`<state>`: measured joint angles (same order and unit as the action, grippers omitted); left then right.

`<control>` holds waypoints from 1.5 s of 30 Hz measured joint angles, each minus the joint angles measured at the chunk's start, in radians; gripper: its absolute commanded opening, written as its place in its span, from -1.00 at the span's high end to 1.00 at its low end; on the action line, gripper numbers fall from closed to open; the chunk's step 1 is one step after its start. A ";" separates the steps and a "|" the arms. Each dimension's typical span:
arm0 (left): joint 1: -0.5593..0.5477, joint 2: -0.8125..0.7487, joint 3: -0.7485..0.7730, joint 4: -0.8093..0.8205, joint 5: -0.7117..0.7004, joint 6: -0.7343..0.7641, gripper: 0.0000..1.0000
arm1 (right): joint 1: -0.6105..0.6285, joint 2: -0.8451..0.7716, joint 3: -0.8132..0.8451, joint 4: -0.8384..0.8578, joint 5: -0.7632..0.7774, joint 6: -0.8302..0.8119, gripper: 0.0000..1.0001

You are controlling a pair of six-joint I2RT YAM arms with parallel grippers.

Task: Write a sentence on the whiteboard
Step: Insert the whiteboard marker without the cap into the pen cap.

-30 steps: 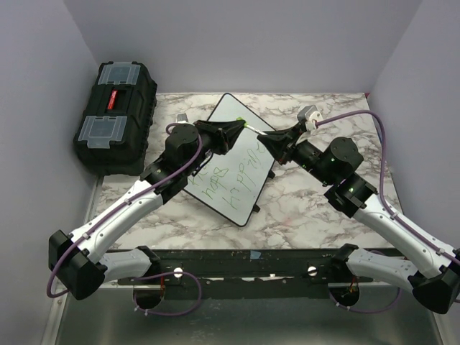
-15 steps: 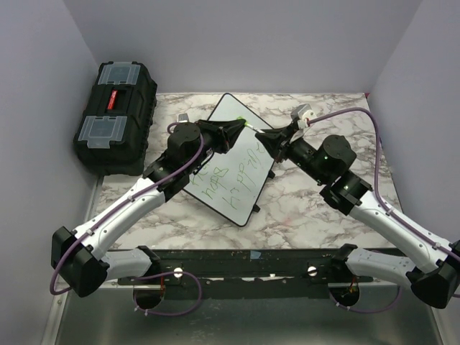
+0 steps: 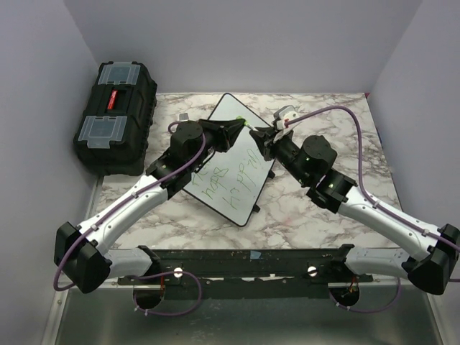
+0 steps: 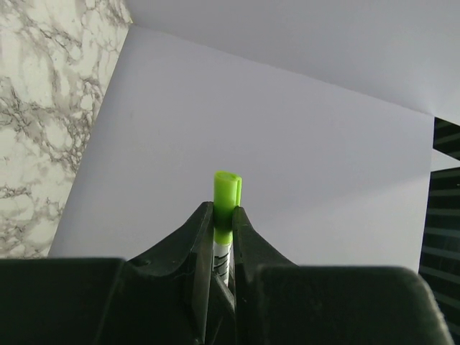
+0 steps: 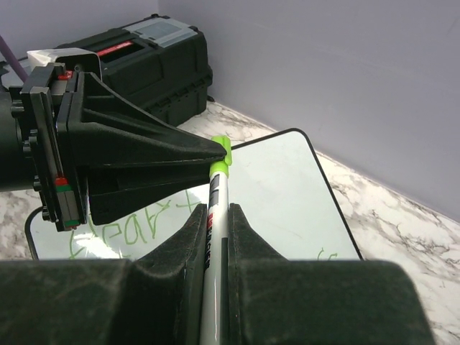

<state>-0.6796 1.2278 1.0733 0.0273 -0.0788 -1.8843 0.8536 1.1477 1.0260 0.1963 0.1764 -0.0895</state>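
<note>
The whiteboard (image 3: pixel 231 115) lies slanted on the marble table, with the green sentence (image 3: pixel 233 176) in lines on its lower half. My left gripper (image 3: pixel 242 128) is shut on the green cap end (image 4: pixel 227 188) of a marker pen (image 3: pixel 253 130). My right gripper (image 3: pixel 264 136) is shut on the pen's white barrel (image 5: pixel 216 205). The two grippers meet tip to tip above the board's upper right part. In the right wrist view the left gripper's fingers (image 5: pixel 151 154) hold the cap above the board (image 5: pixel 287 190), and green letters (image 5: pixel 140 230) show below.
A black toolbox (image 3: pixel 116 115) with clear lid compartments stands at the far left, also in the right wrist view (image 5: pixel 162 65). Lavender walls close in the back and both sides. The table's dark front rail (image 3: pixel 251 260) runs between the arm bases.
My right arm has moved left, bringing its gripper closer to the left gripper along the pen. The left gripper has stayed nearly in place, still on the cap.
</note>
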 measured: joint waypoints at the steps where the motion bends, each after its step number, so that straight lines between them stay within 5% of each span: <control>1: 0.001 0.003 0.000 0.003 -0.002 0.003 1.00 | 0.002 0.004 0.000 0.005 0.009 0.000 0.99; 30: 0.004 -0.018 -0.051 0.243 -0.092 0.148 0.99 | 0.011 0.083 0.021 0.208 0.096 0.307 0.98; 34: -0.002 -0.033 -0.056 0.261 -0.092 0.187 0.26 | 0.011 0.066 0.021 0.206 0.080 0.306 0.98; 45: -0.046 -0.082 -0.087 0.343 -0.007 0.299 -0.63 | 0.012 0.017 0.011 0.159 0.097 0.298 0.98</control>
<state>-0.7258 1.1461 0.9859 0.3702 -0.0856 -1.5848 0.8658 1.1648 1.0367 0.3550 0.2737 0.2081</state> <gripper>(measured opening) 0.692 0.131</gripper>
